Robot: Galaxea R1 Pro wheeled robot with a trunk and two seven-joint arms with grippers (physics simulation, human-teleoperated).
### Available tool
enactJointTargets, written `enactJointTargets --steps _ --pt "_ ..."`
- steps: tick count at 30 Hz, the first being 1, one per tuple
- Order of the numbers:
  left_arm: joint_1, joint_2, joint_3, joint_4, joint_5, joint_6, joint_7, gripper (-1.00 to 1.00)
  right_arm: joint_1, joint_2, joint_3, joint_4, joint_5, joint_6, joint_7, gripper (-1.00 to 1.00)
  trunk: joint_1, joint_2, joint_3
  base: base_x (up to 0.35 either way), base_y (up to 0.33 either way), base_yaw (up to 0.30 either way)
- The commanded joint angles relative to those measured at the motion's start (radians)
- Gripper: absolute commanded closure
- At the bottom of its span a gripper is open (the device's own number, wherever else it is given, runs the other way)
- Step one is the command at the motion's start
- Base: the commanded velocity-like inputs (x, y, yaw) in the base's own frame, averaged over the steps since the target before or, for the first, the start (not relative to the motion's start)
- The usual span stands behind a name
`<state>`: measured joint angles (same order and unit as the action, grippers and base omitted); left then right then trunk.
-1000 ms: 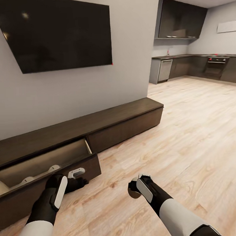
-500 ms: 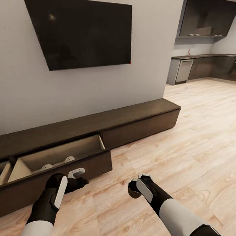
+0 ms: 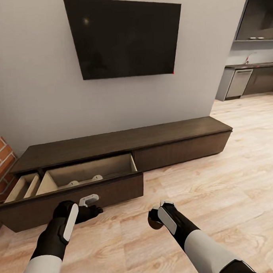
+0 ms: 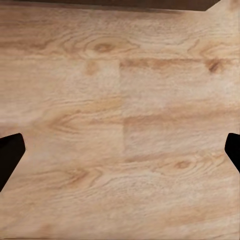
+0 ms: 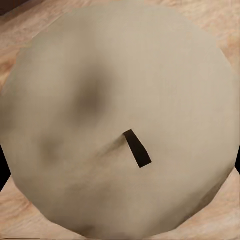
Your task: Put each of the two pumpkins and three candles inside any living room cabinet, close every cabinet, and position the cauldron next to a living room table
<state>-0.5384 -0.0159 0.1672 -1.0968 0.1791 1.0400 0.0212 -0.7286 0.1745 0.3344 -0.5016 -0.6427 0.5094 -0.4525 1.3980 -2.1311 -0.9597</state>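
Floorboards (image 3: 217, 176) run to cabinet (image 3: 113, 143); right hand (image 3: 156, 219) apparently grips candle (image 5: 120, 120), left hand (image 3: 90, 206) spread.

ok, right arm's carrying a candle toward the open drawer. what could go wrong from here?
1. The candle sits between the right gripper fingers over bare floor; a slip would likely send it rolling.
2. The drawer already holds two candles; a careless drop could knock them.
3. The left gripper, open, hangs close to the drawer front; driving in may bump it.
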Motion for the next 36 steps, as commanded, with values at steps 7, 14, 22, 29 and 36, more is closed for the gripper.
enactJointTargets --steps 7,14,22,29,36 --pt "0.000 -0.007 -0.001 0.000 -0.002 0.000 0.000 -1.00 0.000 0.000 0.000 -0.001 -0.001 0.000 0.007 1.00 -0.027 0.049 0.022 0.000 0.000 0.289" --pt "0.000 -0.007 -0.002 0.000 -0.005 0.000 0.000 -1.00 0.005 0.000 0.003 0.000 -0.001 -0.003 0.011 1.00 -0.054 0.098 0.044 0.000 0.000 0.133" --pt "0.000 -0.007 -0.002 0.001 -0.006 0.000 0.000 -1.00 0.007 0.000 0.002 0.000 0.000 -0.003 0.011 1.00 -0.084 0.154 0.069 0.000 0.000 0.005" --pt "0.000 -0.007 -0.001 0.000 -0.005 0.001 0.000 -1.00 0.007 0.000 -0.001 -0.001 -0.001 -0.005 0.009 1.00 -0.096 0.175 0.078 0.000 0.000 0.003" --pt "0.000 -0.006 0.000 0.000 -0.003 0.002 0.000 -1.00 0.006 0.000 0.000 -0.001 -0.002 -0.005 0.009 1.00 -0.096 0.175 0.083 0.000 0.000 0.177"
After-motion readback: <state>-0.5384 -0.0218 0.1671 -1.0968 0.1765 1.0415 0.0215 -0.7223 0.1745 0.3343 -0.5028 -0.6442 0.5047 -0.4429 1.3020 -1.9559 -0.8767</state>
